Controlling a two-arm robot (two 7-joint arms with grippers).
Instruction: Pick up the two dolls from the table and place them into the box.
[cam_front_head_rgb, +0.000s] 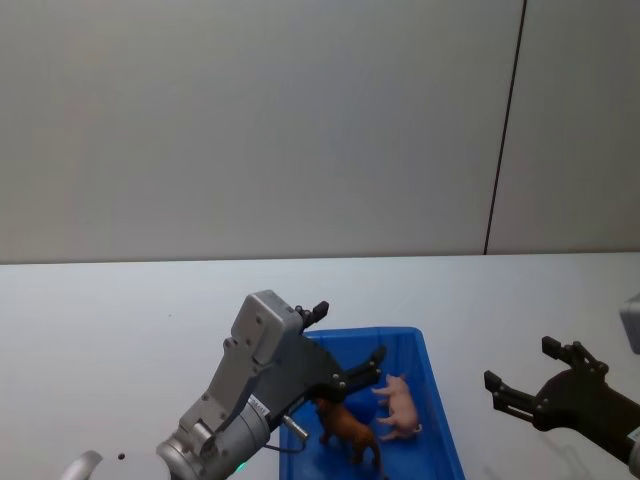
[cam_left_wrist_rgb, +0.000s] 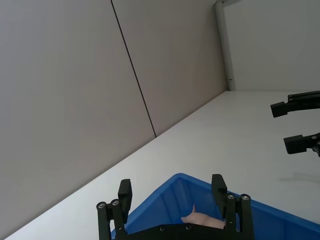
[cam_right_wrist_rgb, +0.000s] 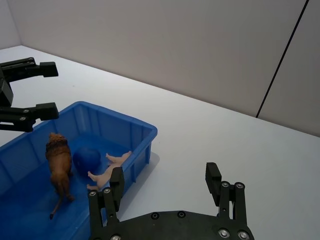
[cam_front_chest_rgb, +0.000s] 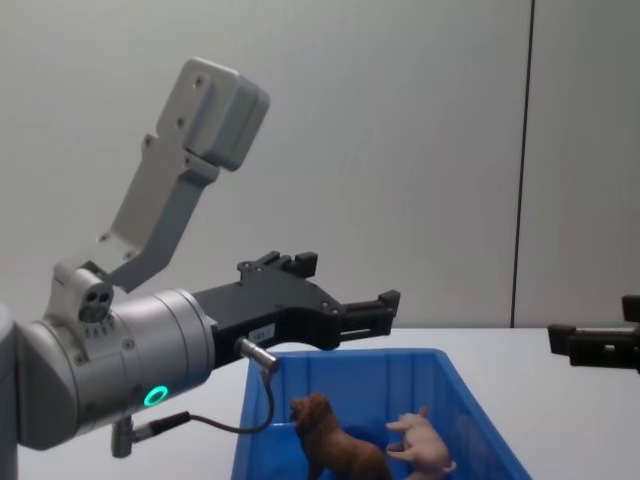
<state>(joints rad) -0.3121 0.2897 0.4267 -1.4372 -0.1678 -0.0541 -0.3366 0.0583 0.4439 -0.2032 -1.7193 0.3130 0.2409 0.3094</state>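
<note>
Seeing lion (cam_front_head_rgb: 350, 431) and pig (cam_front_head_rgb: 402, 405) both inside the blue box (cam_front_head_rgb: 438, 400).
My left end effector (cam_front_head_rgb: 345, 345) hovers open above them; right end effector (cam_front_head_rgb: 525, 378) open, empty, over the bench (cam_front_head_rgb: 120, 320).

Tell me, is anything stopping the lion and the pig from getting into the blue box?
No. The lion and the pig are already inside the box, beside a blue ball. The left gripper hangs open above the box, and the right gripper is open off to the side.
</note>
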